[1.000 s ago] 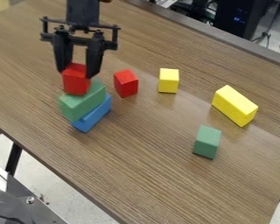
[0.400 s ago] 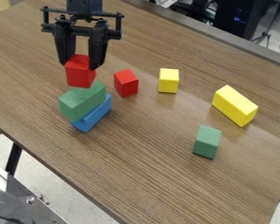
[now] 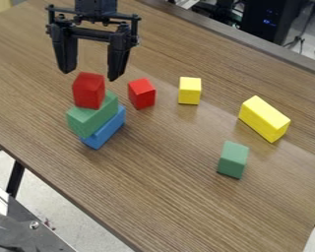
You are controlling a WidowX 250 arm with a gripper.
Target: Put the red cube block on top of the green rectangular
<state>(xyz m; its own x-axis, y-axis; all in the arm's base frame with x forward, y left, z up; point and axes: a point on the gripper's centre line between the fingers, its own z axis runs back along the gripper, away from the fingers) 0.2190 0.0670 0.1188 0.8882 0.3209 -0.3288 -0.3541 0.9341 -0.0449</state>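
- The red cube [image 3: 89, 92] sits upright on the green block [image 3: 88, 118], where the task wants it; I judge it placed.
- I have the gripper [image 3: 91, 75] just above, jaws apart, holding nothing, likely to clear the cube without dragging it.
- The blue block [image 3: 108, 132] underneath props the green one.
- The other red cube [image 3: 141, 94] sits apart, probably a spare.

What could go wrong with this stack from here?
The red cube sits near the middle of the green rectangular block, but a knock might tip it. The open tool hangs close above and could clip the cube. The standing red block nearby might get bumped too.
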